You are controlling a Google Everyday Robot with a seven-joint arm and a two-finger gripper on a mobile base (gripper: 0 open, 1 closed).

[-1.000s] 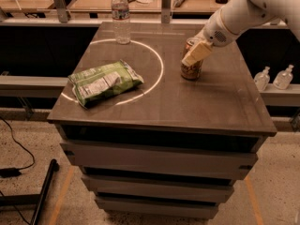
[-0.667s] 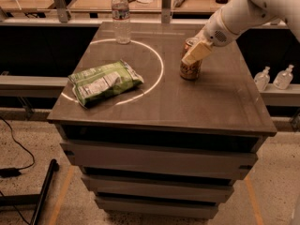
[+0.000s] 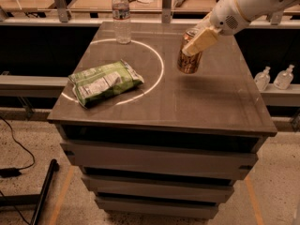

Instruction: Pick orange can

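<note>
Gripping orange can [image 3: 189, 61] with gripper [image 3: 194, 42], clamped across its upper half; can tilting, seemingly just off tabletop [image 3: 211, 102], right of white circle [image 3: 161, 67]. We're advising slow straight lift, keeping squeeze firm.

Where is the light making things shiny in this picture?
Camera view: the small orange-copper metallic can glints along its side where the gripper clamps it in its jaws above the back right of the dark table. A pale sheen lies across the tabletop, and the green crinkly chip bag catches soft highlights.
</note>
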